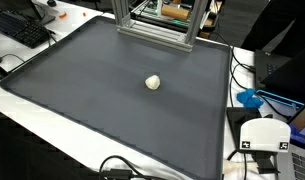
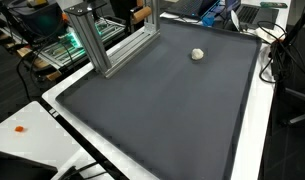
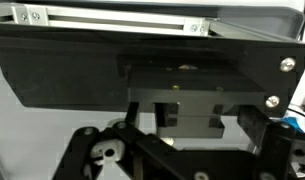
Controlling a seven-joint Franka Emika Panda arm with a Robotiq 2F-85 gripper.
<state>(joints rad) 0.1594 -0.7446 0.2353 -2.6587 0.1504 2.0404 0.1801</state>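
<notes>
Dark grey mat (image 1: 112, 90) on white table (image 1: 42, 125), aluminium frame (image 1: 157, 30), keyboard (image 1: 22, 28)

A flat black panel (image 3: 62, 80) fills the view beneath a silver aluminium rail (image 3: 112, 18). The black pincer (image 3: 177, 150) shows its links below, well apart, their tips indistinct.

We record the ball (image 1: 153, 83) as off-white and the mat (image 1: 82, 100) as plain dark grey, without pattern. The table (image 1: 32, 130) is white, the aluminium frame (image 1: 152, 28) silver, the keyboard (image 1: 22, 28) black. The gripper (image 3: 182, 150) is black.
</notes>
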